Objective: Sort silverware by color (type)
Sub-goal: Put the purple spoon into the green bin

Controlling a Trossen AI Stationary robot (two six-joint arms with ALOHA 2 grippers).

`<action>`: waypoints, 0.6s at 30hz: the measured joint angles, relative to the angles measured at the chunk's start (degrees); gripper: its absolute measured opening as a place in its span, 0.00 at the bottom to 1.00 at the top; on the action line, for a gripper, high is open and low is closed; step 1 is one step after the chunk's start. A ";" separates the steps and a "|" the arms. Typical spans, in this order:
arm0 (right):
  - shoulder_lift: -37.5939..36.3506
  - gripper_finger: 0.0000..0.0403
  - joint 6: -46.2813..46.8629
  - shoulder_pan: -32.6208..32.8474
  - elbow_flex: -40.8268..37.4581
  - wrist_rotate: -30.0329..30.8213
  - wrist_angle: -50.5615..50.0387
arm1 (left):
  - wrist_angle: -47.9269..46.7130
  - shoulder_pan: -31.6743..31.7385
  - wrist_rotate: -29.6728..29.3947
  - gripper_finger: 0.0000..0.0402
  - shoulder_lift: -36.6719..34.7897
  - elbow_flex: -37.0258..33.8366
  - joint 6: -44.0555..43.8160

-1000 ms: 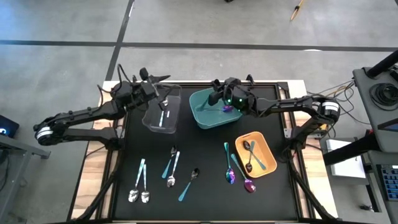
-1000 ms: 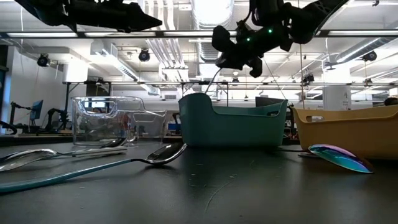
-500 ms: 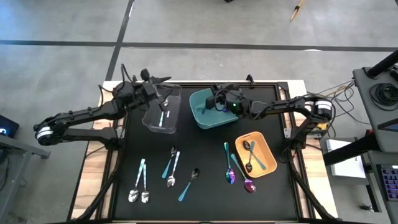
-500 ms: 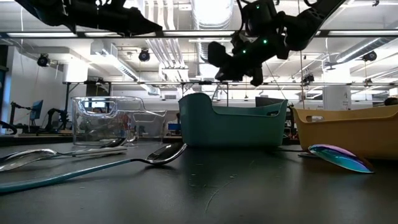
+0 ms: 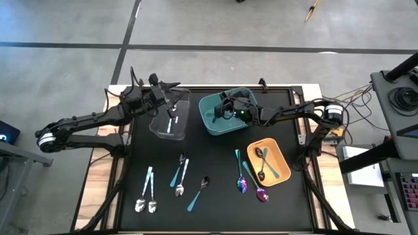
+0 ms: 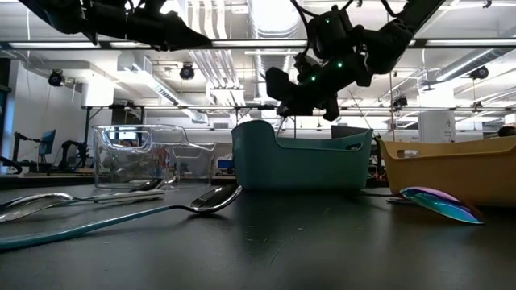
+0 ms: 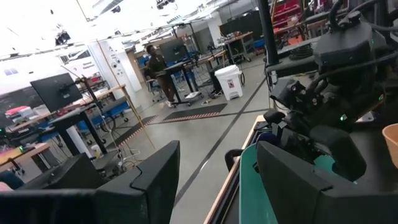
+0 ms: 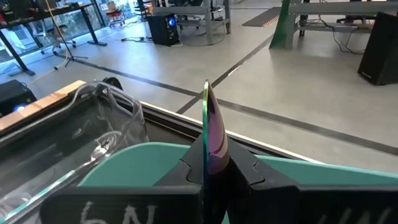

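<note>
Pinching an iridescent purple spoon point(image 8: 209, 134) edge-on between its pressed-together fingers, the right gripper point(image 5: 226, 109) hangs over the teal bin point(image 5: 212, 122), near that bin's side toward the clear bin. In the low view we see the same gripper point(image 6: 284, 105) above the teal bin's rim point(image 6: 302, 165), not touching it.

Rest of silverware, per the high view:
- 2 silver pcs point(image 5: 171, 119) lying in the clear bin point(image 5: 159, 127), rear-left of mat.
- 2 dark spoons w/ teal handles point(image 5: 264, 162) in the orange bin point(image 5: 281, 154), right side.
- 2 silver spoons point(image 5: 146, 205) loose at front-left of the black mat point(image 5: 215, 202), side by side.
- Silver spoon point(image 5: 181, 185) and a teal-handled pc point(image 5: 176, 172) just beside each other, mid-front.
- Dark spoon w/ teal handle point(image 5: 198, 192) near those, lying on a slant.
- 2 iridescent spoons point(image 5: 252, 184) loose on mat just left of orange bin; one bowl shows in the low view point(image 6: 439, 202), close to the orange wall point(image 6: 451, 170).

Left gripper point(image 5: 171, 85) waits above the far end of the clear bin, jaws spread wide, nothing between them; its wrist view looks past both fingers point(image 7: 155, 177) to the other arm and the teal bin edge.

Bkgd: a person point(image 7: 153, 59) stands at a desk far off in the room.
</note>
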 joint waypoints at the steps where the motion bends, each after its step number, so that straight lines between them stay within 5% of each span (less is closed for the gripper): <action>1: 0.17 0.03 -0.02 0.00 0.00 -0.02 -0.04 | -0.02 0.00 0.00 0.49 0.00 -0.06 -0.30; 18: 1.47 0.03 -2.09 0.00 0.00 -0.02 -0.05 | -1.68 0.00 1.11 0.49 0.07 -0.52 -6.57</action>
